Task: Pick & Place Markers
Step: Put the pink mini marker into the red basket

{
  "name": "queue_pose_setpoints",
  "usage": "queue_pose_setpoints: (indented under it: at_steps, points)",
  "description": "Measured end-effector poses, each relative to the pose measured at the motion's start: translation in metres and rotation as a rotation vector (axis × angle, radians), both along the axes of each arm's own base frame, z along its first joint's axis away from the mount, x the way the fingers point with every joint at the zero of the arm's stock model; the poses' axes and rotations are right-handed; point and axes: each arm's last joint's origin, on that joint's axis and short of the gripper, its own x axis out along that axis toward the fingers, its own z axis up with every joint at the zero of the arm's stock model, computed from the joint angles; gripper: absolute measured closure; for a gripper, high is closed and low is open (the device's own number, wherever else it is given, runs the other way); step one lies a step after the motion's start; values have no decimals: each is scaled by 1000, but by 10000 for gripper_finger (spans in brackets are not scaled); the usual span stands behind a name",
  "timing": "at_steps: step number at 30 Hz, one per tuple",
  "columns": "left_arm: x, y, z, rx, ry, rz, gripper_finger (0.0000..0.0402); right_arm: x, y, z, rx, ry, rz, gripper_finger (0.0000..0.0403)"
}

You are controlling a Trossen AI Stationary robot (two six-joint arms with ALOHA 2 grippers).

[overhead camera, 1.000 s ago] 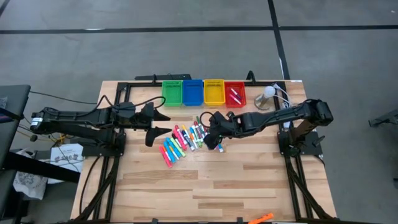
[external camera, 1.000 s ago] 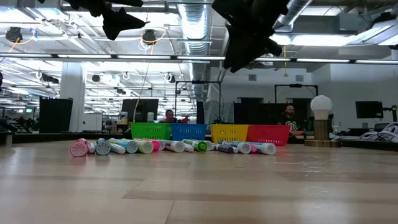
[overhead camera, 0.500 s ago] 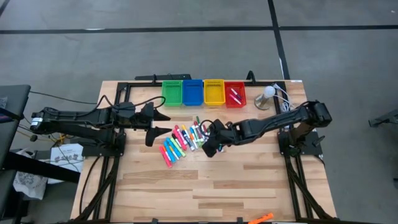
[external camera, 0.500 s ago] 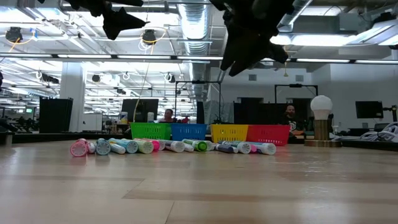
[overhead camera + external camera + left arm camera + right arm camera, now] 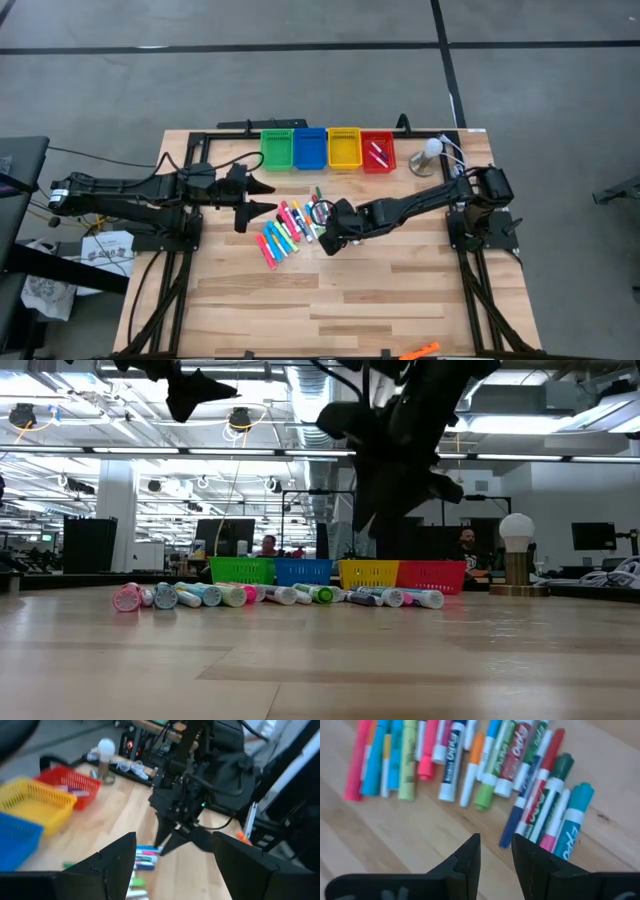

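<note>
**Right gripper poised at the near edge of the marker row**

The right gripper point(image 5: 331, 241) hangs just above the table, its fingers point(image 5: 468, 857) parted by a narrow gap and empty. The markers point(image 5: 295, 222) lie side by side mid-table, slim glossy capped cylinders, long axes running away from the gripper. A dark blue marker point(image 5: 516, 819) lies nearest, just beyond the fingertips. The left gripper point(image 5: 258, 196) waits partly open on the left, farther off. Four ribbed plastic bins point(image 5: 327, 148) stand along the far edge.

Along the far edge of the wooden desk point(image 5: 350, 300) stand a green bin point(image 5: 277, 149), a blue bin point(image 5: 309, 148), a yellow bin point(image 5: 344, 148) and a red bin point(image 5: 378, 151), with a white-bulbed lamp point(image 5: 428, 156) beside the red one.
</note>
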Motion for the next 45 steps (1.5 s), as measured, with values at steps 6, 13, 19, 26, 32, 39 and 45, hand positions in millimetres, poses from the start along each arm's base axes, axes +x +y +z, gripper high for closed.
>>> queue_pose_setpoints:
  at_steps: [6,13,19,26,32,39,45]
  points:
    - [0,0,1,-156,-13,38,142,0,-9,-9,17,57,-26,301]
    - [0,0,1,-159,-16,39,142,1,-29,-10,58,79,-60,301]
    - [0,0,1,-159,-17,39,142,0,-40,-16,145,130,-57,301]
    - [1,0,2,-159,-22,38,142,0,-47,-16,155,125,-72,301]
    - [1,0,2,-159,-29,38,142,0,-47,-19,157,139,-71,301]
    - [1,0,3,-159,-35,37,142,3,-46,-25,178,141,-64,301]
    - [1,0,3,-159,-38,37,142,4,-46,-33,180,173,-65,301]
